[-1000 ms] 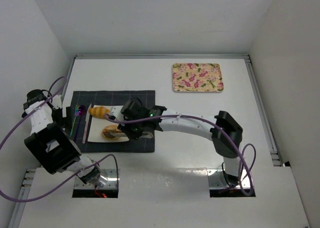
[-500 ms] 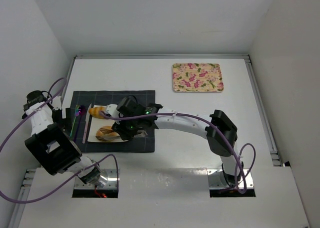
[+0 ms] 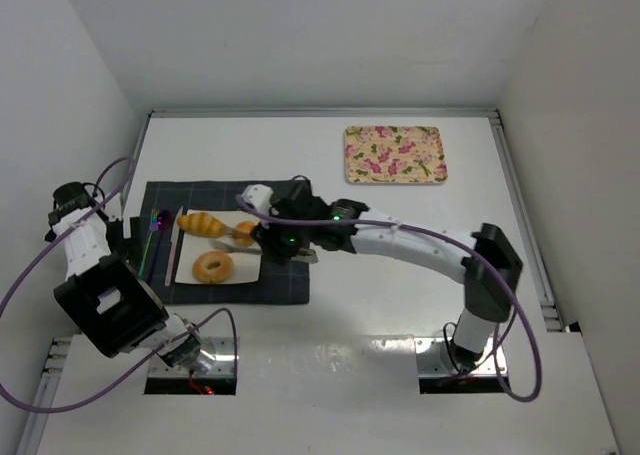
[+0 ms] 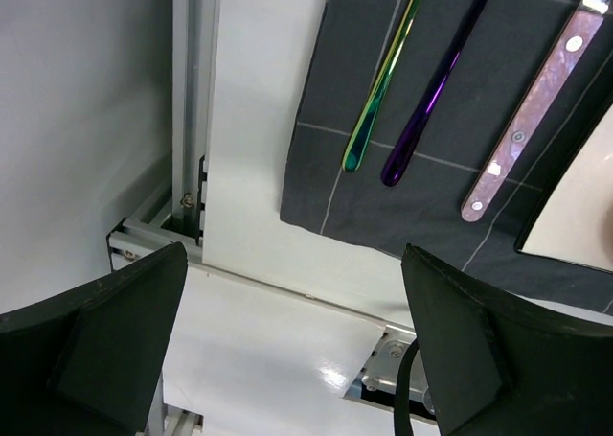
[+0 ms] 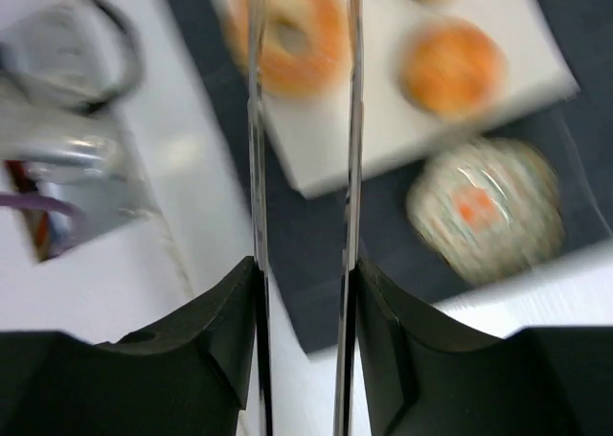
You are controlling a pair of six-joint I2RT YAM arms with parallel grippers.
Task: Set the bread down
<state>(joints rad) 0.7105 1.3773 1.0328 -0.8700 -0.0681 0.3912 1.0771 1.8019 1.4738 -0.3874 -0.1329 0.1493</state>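
1. Right gripper (image 5: pixel 302 307): my jaws are clamped on a pair of metal tongs (image 5: pixel 256 168), one finger pressed to the outside of each blade. The blades themselves stand apart, with a gap between them.
2. Top view: my right arm reaches in from 4 o'clock. The gripper hangs over the 3 o'clock edge of the white plate (image 3: pixel 245 272).
3. All the bread lies on that plate. The twisted roll (image 3: pixel 203 223) lies along the 12 o'clock edge.
4. The bagel (image 3: pixel 212 267) lies flat at 6 o'clock of the roll, apart from it.
5. The round bun (image 3: pixel 245 233) sits at 3 o'clock of the roll, partly hidden under my right wrist.
6. My right wrist view is blurred. The bagel shows beneath the tong blades, but I cannot tell whether they touch it.
7. Same view: a small floral dish (image 5: pixel 484 211) rests on the dark mat (image 3: pixel 200 195), just off the plate's corner, at 5 o'clock of the bun.
8. The plate lies on the mat. A floral tray (image 3: pixel 393 154) sits on the table (image 3: pixel 380 295) at 2 o'clock of my right gripper, well apart.
9. Left gripper (image 4: pixel 297 350): jaws wide apart, nothing between them, hanging over the mat's 9 o'clock edge.
10. Side by side on the mat under it lie a green utensil (image 4: pixel 383 72), a purple utensil (image 4: pixel 436 81) and a riveted handle (image 4: pixel 532 120).
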